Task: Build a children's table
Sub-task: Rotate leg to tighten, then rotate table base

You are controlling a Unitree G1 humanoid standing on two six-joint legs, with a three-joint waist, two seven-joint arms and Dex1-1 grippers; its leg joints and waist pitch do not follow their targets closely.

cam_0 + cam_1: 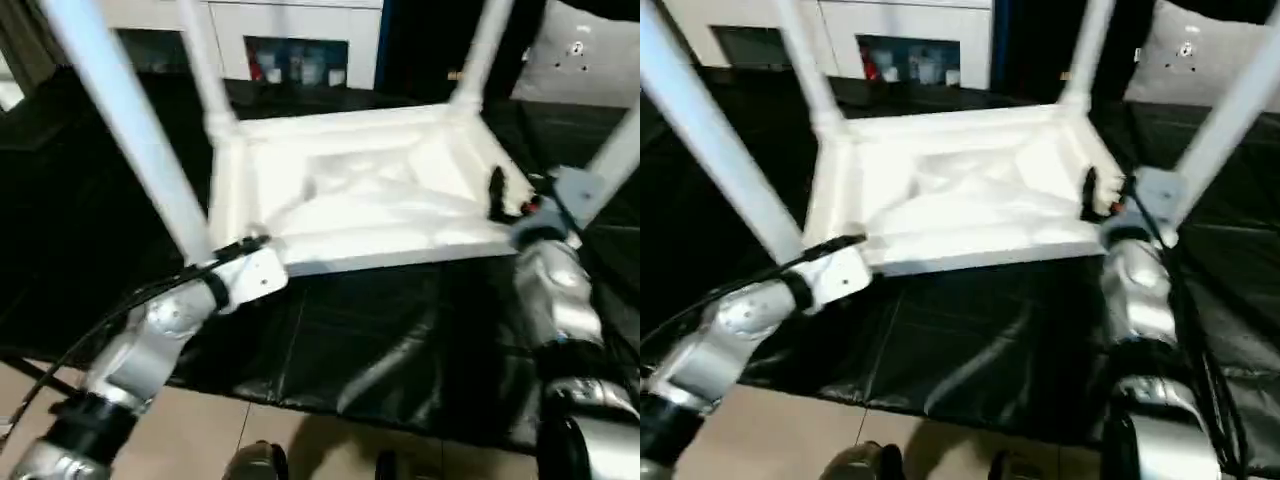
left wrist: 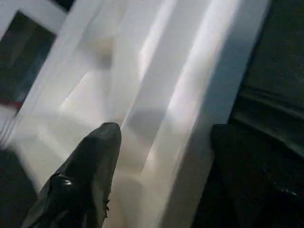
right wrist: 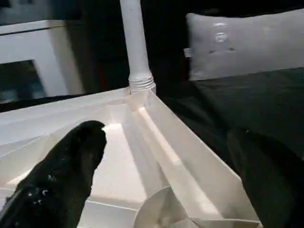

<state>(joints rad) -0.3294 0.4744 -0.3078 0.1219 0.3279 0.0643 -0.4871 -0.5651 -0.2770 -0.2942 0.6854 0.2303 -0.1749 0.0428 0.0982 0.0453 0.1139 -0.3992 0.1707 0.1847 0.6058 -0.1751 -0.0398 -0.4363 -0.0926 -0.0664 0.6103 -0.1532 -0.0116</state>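
Note:
The children's table (image 1: 360, 190) lies upside down on the black worktable, its ribbed underside facing up and its white legs standing up. My left gripper (image 1: 245, 250) is at the near-left corner, at the foot of the near-left leg (image 1: 130, 120). In the left wrist view my left gripper (image 2: 164, 130) is shut across a white bar of that corner, one finger on each side. My right gripper (image 1: 500, 200) is at the near-right corner beside another leg (image 1: 615, 160). In the right wrist view my right gripper (image 3: 164, 133) stands open astride the rim, gripping nothing.
The black-covered worktable (image 1: 380, 340) ends close to me, with tiled floor (image 1: 200, 430) below its edge. At the back stand a white cabinet (image 1: 295, 60) with bottles and a grey cushion (image 1: 590, 50) to the right.

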